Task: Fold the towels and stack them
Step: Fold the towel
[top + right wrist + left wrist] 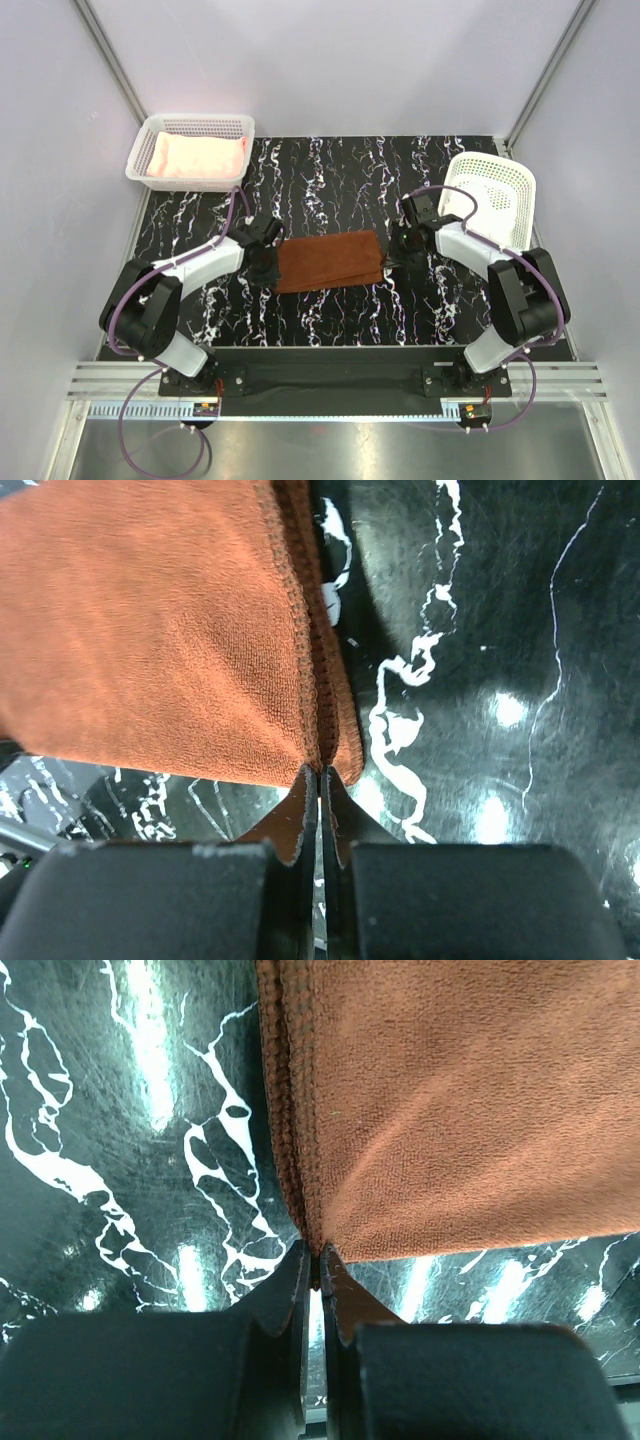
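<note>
The rust-brown towel (328,259) lies folded in a flat band across the middle of the black marbled table. My left gripper (264,268) is shut on its near left corner (316,1228). My right gripper (391,262) is shut on its near right corner (322,750). In both wrist views the jaws pinch the hemmed edges together. The pale pink towel (195,157) lies folded in the basket at the back left. The white towel is out of view.
A white mesh basket (147,137) stands at the back left corner. A second white mesh basket (492,190) leans tilted at the back right, close behind my right arm. White walls enclose the table on three sides.
</note>
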{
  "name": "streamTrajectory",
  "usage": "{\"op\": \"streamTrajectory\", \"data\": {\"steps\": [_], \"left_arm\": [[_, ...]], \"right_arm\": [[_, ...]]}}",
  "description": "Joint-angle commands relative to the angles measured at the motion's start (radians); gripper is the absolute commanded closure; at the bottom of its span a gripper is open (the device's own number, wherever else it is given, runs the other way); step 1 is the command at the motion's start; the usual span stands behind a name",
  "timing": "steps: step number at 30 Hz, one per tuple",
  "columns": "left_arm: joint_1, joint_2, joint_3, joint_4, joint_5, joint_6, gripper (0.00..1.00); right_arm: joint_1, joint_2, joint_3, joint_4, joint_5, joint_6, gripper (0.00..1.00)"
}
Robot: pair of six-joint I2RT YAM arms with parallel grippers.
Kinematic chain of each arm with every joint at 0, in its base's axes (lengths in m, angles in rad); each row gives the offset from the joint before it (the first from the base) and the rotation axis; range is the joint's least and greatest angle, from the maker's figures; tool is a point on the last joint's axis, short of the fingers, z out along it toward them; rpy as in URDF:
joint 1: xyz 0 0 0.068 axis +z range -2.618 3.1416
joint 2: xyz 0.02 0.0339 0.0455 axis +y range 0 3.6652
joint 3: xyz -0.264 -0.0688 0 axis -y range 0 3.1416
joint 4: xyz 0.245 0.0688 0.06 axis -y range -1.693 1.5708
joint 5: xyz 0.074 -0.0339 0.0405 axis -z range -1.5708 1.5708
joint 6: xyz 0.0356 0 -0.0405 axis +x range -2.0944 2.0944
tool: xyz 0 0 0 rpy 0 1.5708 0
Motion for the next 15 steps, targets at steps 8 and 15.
{"op": "streamTrajectory", "data": {"steps": [8,15], "left_arm": [[0.001,0.003,-0.026,-0.018,-0.039,0.006,1.0],[0.001,0.0,-0.032,-0.018,-0.031,0.01,1.0]], "right_arm": [[0.008,-0.118,-0.18,0.099,-0.046,0.034,1.0],[0.01,-0.113,-0.26,0.181,-0.086,0.077,0.93]]}}
